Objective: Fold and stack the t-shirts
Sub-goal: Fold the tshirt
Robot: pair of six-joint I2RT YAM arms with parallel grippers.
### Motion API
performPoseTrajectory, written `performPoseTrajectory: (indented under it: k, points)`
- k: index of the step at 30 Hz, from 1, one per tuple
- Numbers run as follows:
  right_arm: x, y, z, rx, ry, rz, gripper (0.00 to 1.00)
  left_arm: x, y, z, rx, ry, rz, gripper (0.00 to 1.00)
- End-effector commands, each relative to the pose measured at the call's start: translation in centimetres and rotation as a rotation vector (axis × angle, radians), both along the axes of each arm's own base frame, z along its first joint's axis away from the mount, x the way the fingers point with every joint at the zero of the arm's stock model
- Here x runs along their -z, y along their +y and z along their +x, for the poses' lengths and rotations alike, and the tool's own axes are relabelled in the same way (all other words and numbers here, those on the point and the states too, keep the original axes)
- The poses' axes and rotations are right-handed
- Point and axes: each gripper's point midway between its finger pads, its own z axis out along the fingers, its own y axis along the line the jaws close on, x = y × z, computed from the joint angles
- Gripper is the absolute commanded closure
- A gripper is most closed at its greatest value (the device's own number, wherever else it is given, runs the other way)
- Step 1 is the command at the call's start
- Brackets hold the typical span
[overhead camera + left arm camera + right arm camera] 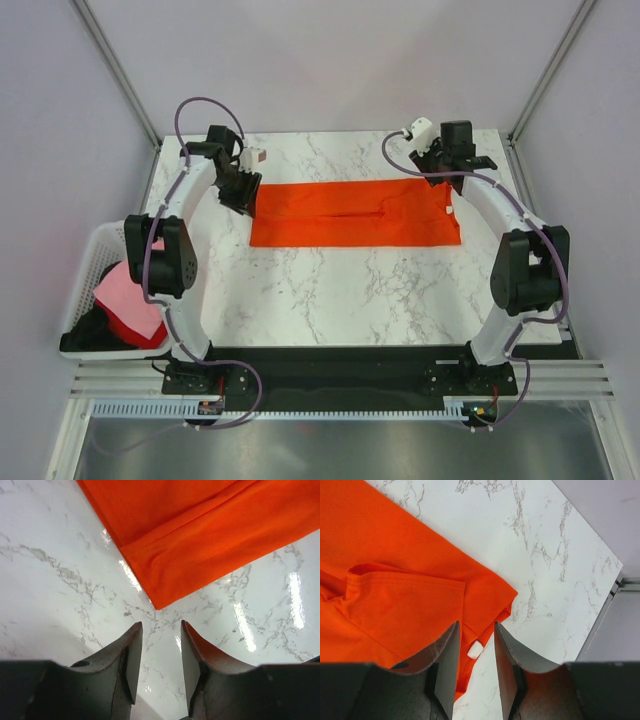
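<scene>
Hovering our left gripper [161,625] and right gripper [476,625] slightly spread and empty, the orange t-shirt [200,540] ending just ahead of the left and lying beneath the right, we risk pinching only its top layer and dragging the fold crooked.

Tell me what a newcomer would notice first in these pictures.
The bright orange t-shirt, folded into a long band across the far half of the marble table, jumps out first. The left gripper and right gripper, both open, hang at its two ends. At the table's left edge, a white basket holds a pink t-shirt on a red one.
</scene>
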Motion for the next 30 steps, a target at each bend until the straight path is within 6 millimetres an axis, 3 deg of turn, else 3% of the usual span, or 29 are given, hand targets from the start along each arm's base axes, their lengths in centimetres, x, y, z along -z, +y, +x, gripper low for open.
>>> performPoseTrajectory:
  k: [1,5,10,16,20,30]
  points:
    - [-1.7,0.8,-1.8,0.003,-0.015,0.061,0.59,-0.9,-2.2,-0.1,0.115,-0.055,-0.041,0.57]
    - [2.1,1.6,-3.5,-0.024,0.116,0.085,0.59,1.2,-3.9,0.4,0.158,-0.01,-0.06,0.65]
    - [3.7,1.8,-3.2,-0.011,0.157,0.101,0.58,3.5,-4.4,1.0,0.164,0.041,-0.066,0.67]
    - [6.1,1.7,-3.2,-0.009,0.209,0.093,0.59,5.8,-3.8,0.0,0.162,0.099,-0.037,0.65]
    - [7.1,2.0,-3.4,-0.011,0.236,0.1,0.59,6.3,-3.8,-0.4,0.175,0.099,-0.039,0.62]
    - [7.0,2.3,-3.7,-0.019,0.241,0.115,0.59,4.6,-1.9,-1.7,0.329,-0.006,0.059,0.53]
